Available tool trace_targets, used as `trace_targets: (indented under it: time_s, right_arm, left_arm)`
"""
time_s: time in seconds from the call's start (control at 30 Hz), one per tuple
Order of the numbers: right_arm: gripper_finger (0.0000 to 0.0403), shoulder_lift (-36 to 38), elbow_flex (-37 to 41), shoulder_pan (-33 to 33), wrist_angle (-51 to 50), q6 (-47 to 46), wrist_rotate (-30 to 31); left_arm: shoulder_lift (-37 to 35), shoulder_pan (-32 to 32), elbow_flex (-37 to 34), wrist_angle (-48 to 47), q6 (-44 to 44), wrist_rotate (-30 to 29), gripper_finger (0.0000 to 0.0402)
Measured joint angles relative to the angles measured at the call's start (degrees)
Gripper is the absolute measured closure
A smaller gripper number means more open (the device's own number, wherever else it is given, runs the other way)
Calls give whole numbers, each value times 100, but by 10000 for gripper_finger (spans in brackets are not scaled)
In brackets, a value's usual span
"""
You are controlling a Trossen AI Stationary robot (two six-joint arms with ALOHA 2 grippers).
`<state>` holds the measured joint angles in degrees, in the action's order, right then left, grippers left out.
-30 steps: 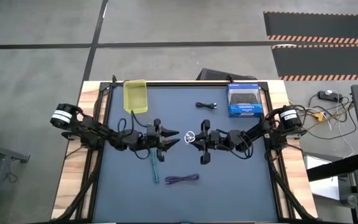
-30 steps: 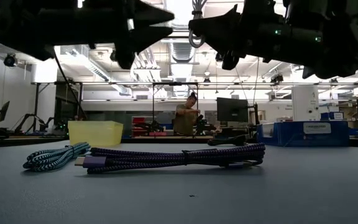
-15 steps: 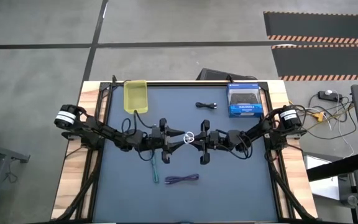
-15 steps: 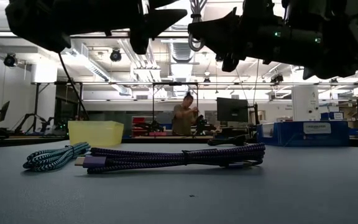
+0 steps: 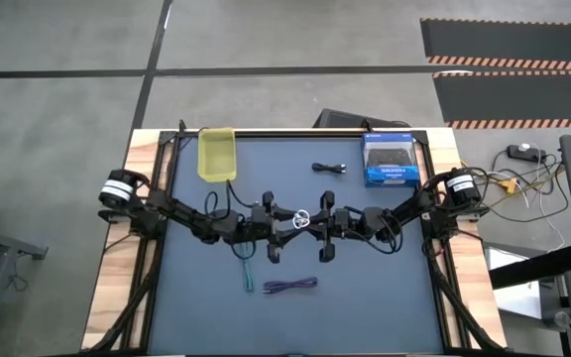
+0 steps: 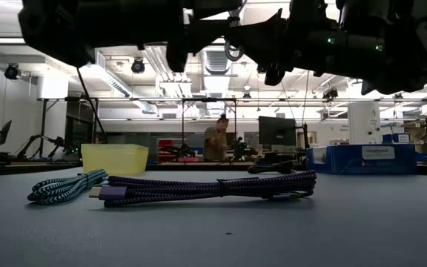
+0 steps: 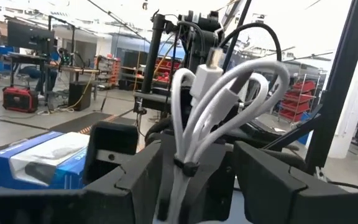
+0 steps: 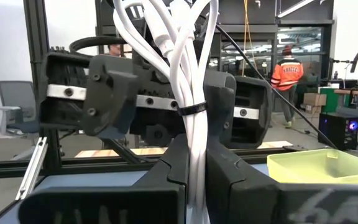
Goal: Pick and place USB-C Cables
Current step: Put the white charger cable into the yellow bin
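Note:
The white USB-C cable (image 5: 302,216), a small bundle bound by a black tie, hangs in the air over the table's middle. My right gripper (image 5: 313,220) is shut on it. My left gripper (image 5: 291,219) faces it from the table's left, open. In the left wrist view its fingers (image 7: 143,177) stand on either side of the white cable (image 7: 194,118); I cannot tell whether they touch it. The purple cable (image 5: 290,286) and green cable (image 5: 247,268) lie on the mat toward the near edge. The black cable (image 5: 329,168) lies toward the far edge. My right gripper pinches the white bundle's end below the black tie (image 8: 192,163) between its two fingers. The fingers come about level from the table's right and lie across the bundle. The loops (image 8: 166,37) stick up above the fingertips, clear of the table.
A yellow bin (image 5: 216,154) stands at the far left corner of the dark mat. A blue box (image 5: 390,159) stands at the far right. Beyond the table, the low view shows a person (image 6: 215,141) in the room.
My left gripper has gone toward the table's right, up to the white cable in my right gripper, and its fingers now stand on either side of the loops. The cable has kept its place.

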<state>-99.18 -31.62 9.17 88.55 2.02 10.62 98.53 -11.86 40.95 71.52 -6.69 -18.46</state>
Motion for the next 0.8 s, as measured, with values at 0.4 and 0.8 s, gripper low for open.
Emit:
trace_targets:
  time_s: [0.4, 0.8]
  right_arm:
    - [390, 0, 2, 7, -2, -2, -14]
    - [300, 7, 2, 7, -35, -210, -4]
  left_arm:
    - [263, 13, 378, -2, 408, -10, 295]
    - [250, 14, 383, -155, 104, -25, 380]
